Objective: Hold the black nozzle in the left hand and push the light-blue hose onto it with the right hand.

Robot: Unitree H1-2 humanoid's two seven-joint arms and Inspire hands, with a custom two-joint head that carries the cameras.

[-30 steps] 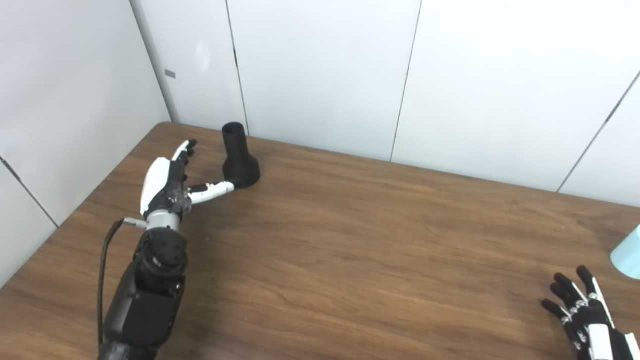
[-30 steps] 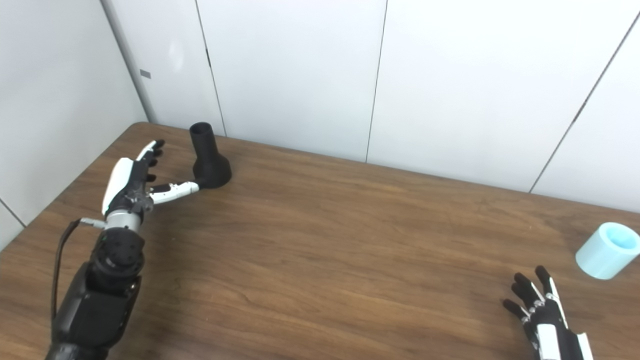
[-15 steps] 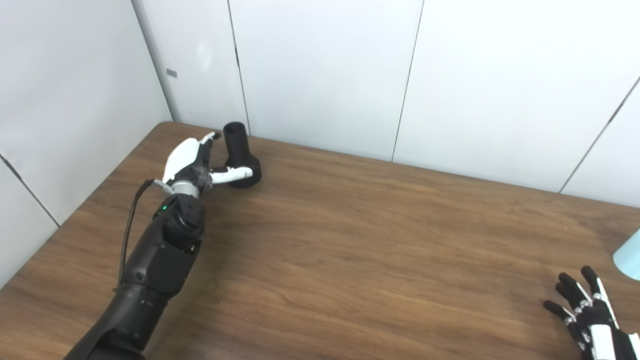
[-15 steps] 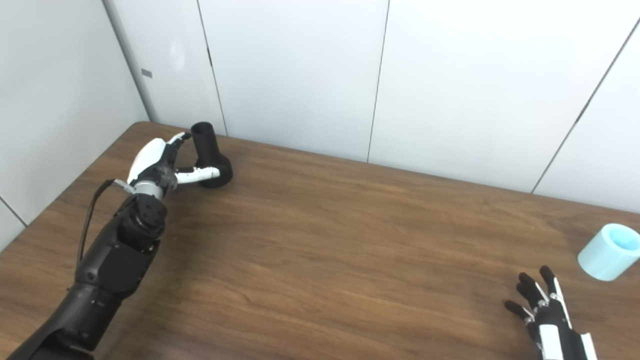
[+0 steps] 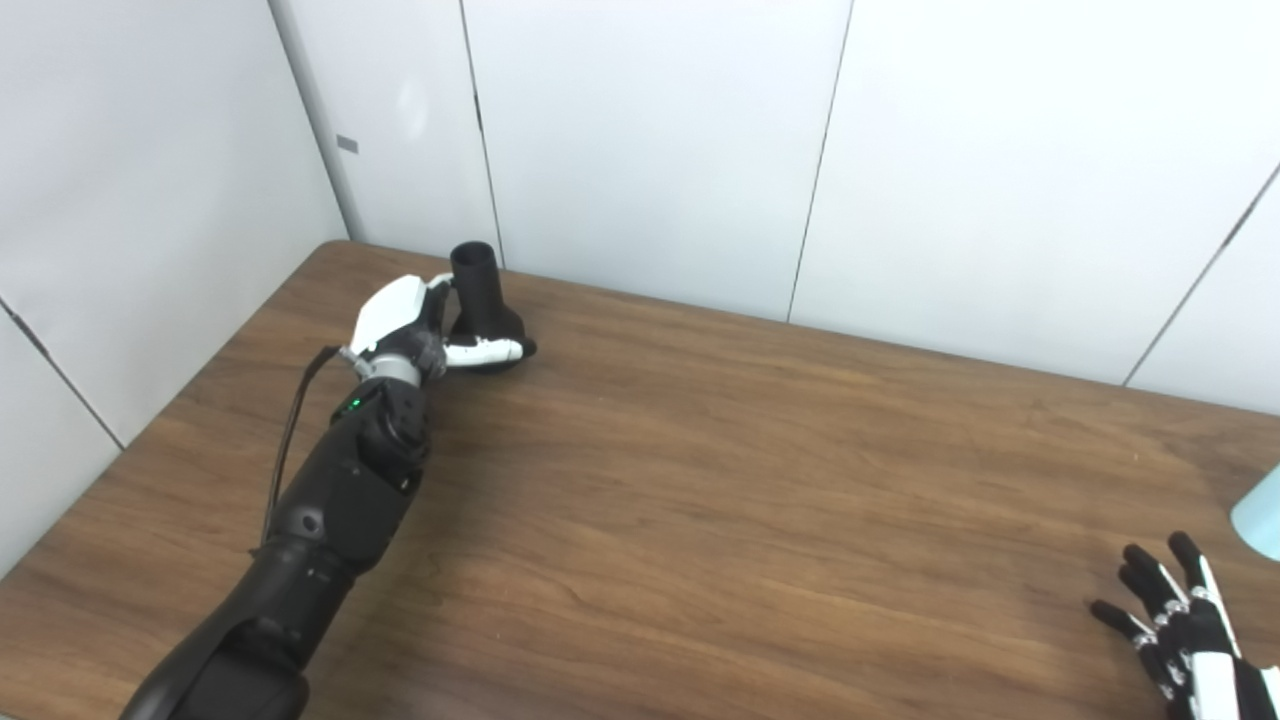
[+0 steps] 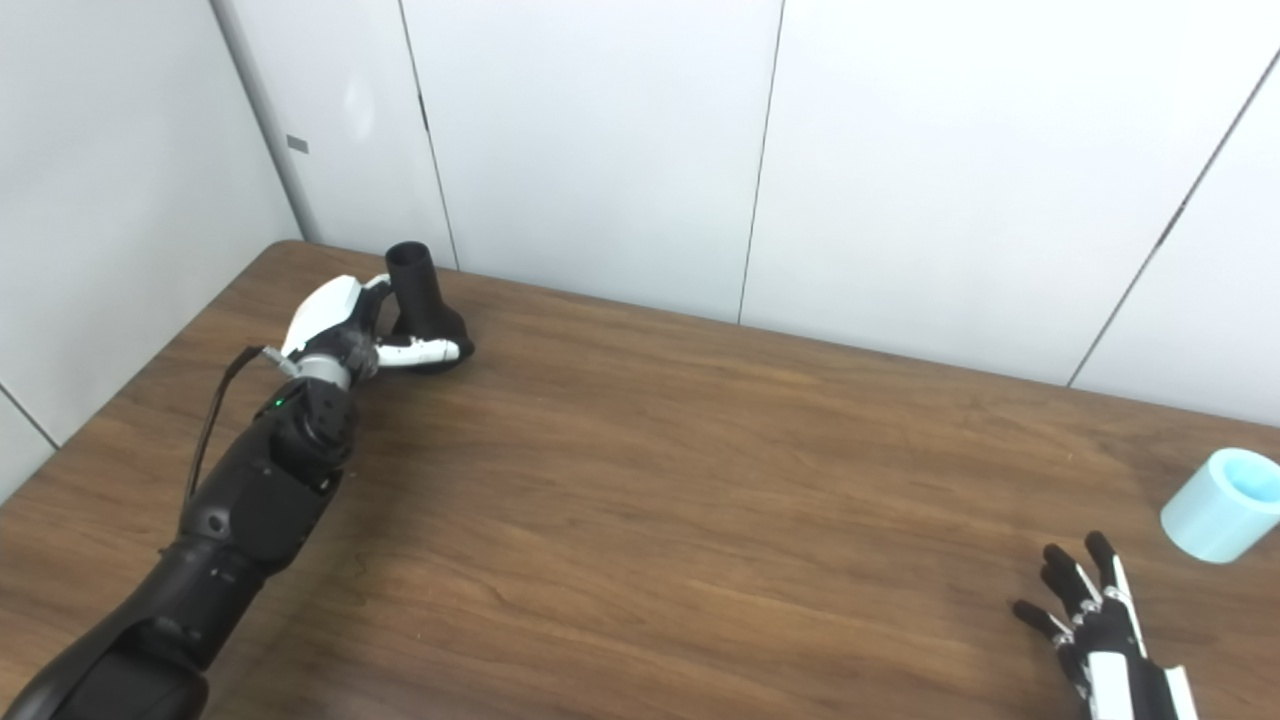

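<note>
I have the left hand [image 5: 405, 320] reached out to the far left corner of the table [image 5: 700, 480], right up against the black nozzle [image 5: 478, 290]. The nozzle stands upright on its wide base, narrow open end up, close to the white wall panels [image 5: 650, 150] at the back. My thumb [image 5: 490, 350] lies across the near side of the nozzle's base, and the fingers go around the far left side of its neck, mostly hidden behind the white back of the hand. The hand is cupped around the nozzle with the thumb and fingers on opposite sides, but I cannot tell from here whether it is actually gripping or only touching. The nozzle's base looks to be sitting on the table. A black cable [image 5: 290, 440] loops along the left forearm.

The right hand [image 6: 1095, 625] is at the near right edge of the table, low over the wood, its fingers spread and pointing away from me. It holds nothing.

The light-blue hose [image 6: 1220, 505] is a short, stubby piece standing upright at the far right of the table, its open end facing up. It sits just beyond the right hand and a little to its right, not touching it, and well apart from the nozzle across the full width of the table.
</note>
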